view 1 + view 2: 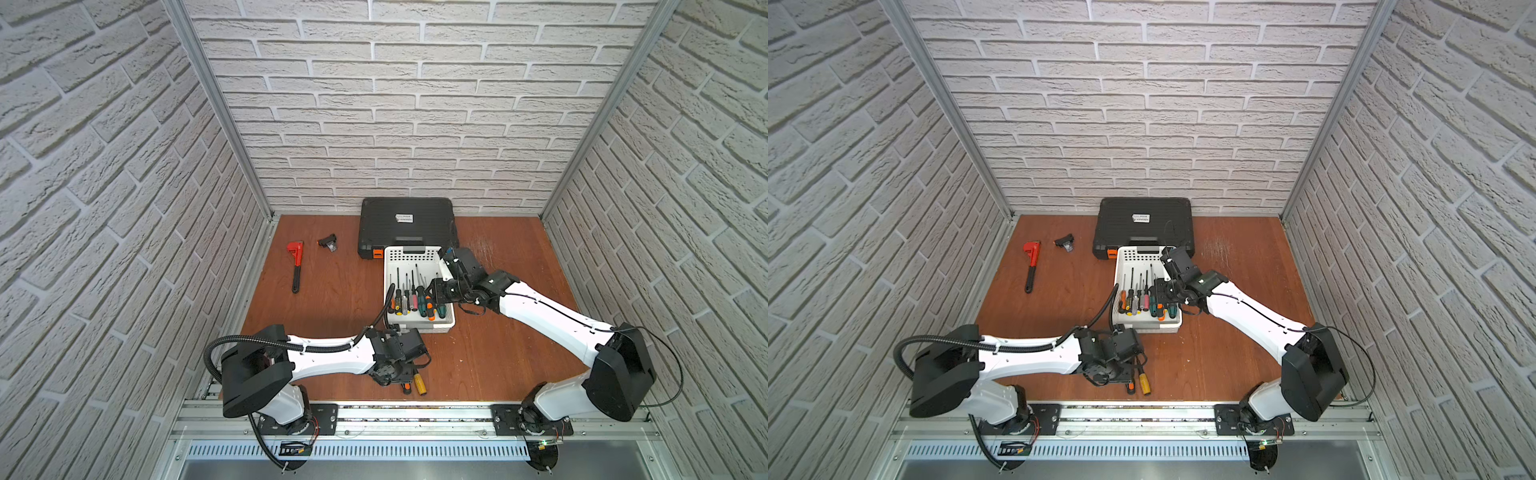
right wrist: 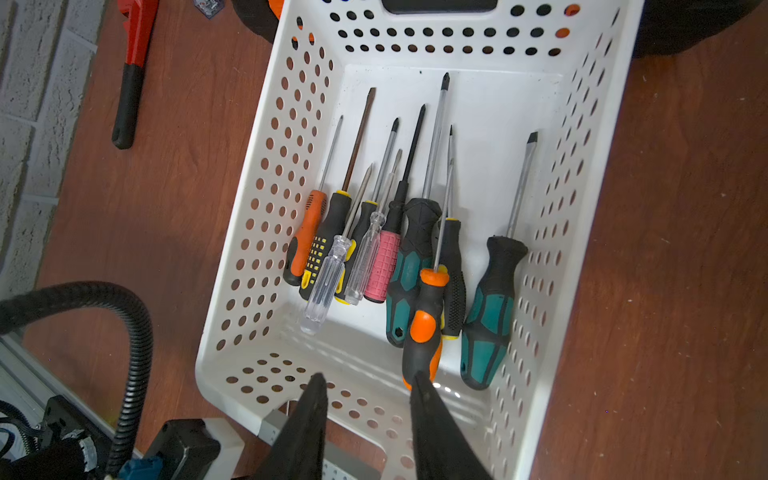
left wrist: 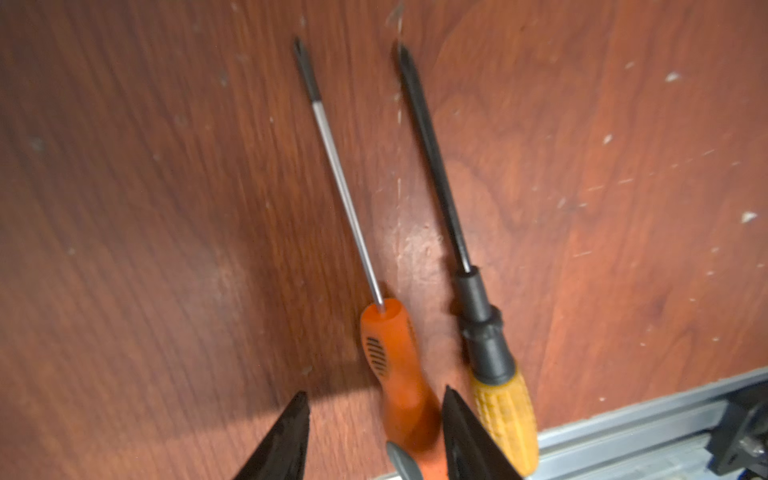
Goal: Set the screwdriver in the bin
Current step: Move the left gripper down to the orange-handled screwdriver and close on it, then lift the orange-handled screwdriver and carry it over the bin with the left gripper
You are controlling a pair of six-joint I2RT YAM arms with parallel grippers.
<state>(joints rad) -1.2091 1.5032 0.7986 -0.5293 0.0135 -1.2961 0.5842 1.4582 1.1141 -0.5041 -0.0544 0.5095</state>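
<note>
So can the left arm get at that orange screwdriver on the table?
Probably yes. The left gripper hangs over the orange screwdriver, jaws open either side of its handle, nothing covering it. The yellow-handled screwdriver lies close beside and might get nudged.

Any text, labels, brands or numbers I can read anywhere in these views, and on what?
White sticker on the black tool case lid: dark print, too small to read in both top views.
Orange-handled screwdriver and yellow-handled screwdriver on the table: no print visible.
Screwdrivers in the bin: no legible markings.
Nothing else bears text.
</note>
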